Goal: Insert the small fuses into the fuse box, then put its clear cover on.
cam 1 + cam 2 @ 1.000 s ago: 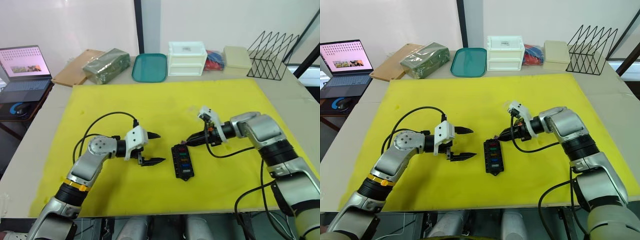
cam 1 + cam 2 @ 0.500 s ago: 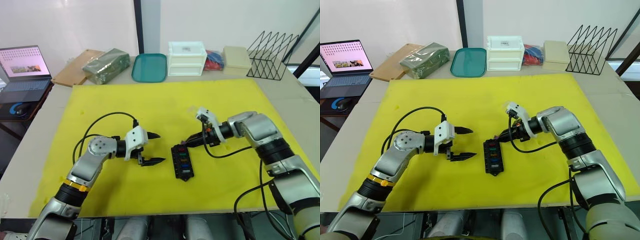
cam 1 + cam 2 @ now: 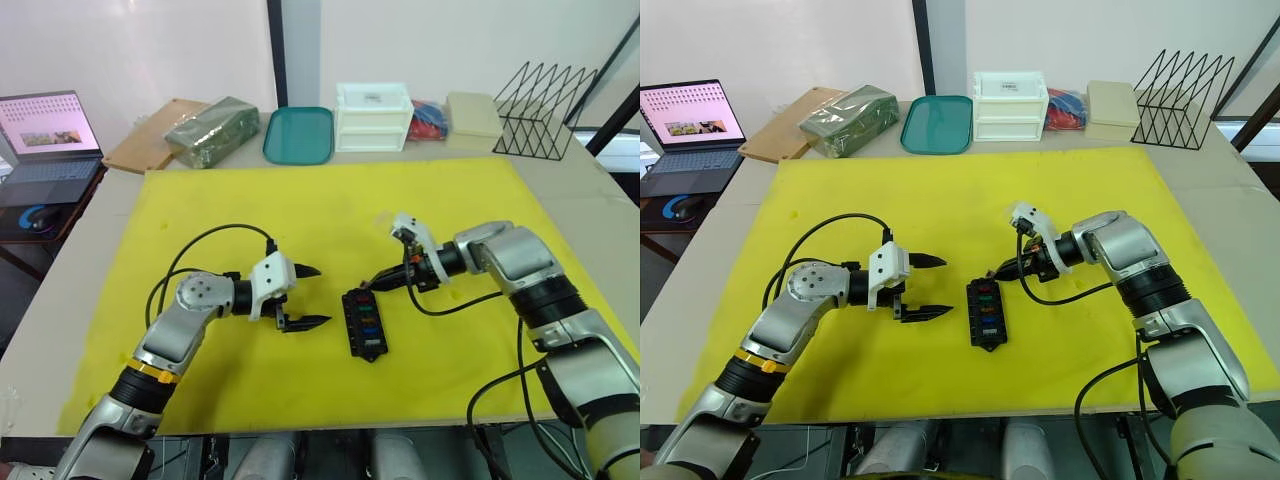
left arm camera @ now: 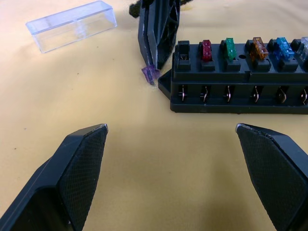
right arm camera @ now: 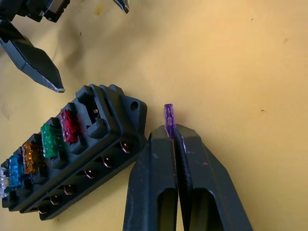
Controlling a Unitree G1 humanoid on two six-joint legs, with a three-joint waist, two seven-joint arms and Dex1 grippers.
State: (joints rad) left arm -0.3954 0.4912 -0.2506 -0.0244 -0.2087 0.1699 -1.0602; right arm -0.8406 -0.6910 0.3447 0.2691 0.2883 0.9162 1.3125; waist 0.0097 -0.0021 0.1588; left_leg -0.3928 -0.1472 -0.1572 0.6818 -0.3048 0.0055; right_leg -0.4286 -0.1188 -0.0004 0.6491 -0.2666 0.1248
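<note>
The right tool (image 5: 174, 137) has its 2 black fingers pressed together on a purple fuse (image 5: 168, 117), a thin translucent blade that sticks out from the tips. It hovers just beside the far end of the fuse box (image 3: 363, 323), near an empty slot. The left tool (image 3: 305, 297) waits near the box on its left side, with its 2 textured fingers (image 4: 81, 159) spread wide apart and nothing between them.

The fuse box is a small black plastic block, rectangular, lying flat on the yellow mat (image 3: 220, 200). In its upper row 5 fuses already stand in slots: red (image 4: 206, 48), green (image 4: 227, 46), amber (image 4: 259, 45), blue (image 4: 282, 45) and a pale one at the edge of the left wrist view. Metal contacts show along its side wall. The clear cover (image 4: 72, 25), a colourless hollow rectangle, lies on the mat a little beyond the box.

The mat is smooth and covers most of the pale tabletop (image 3: 60, 290). Along the far edge stand a teal tray (image 3: 299, 135), a white drawer unit (image 3: 374, 117), a green wrapped bundle (image 3: 211, 130), a wooden board (image 3: 150, 135), a cream box (image 3: 473, 113) and a black wire rack (image 3: 544, 112). A laptop (image 3: 45, 145) is open at the left, before a plain white wall.
</note>
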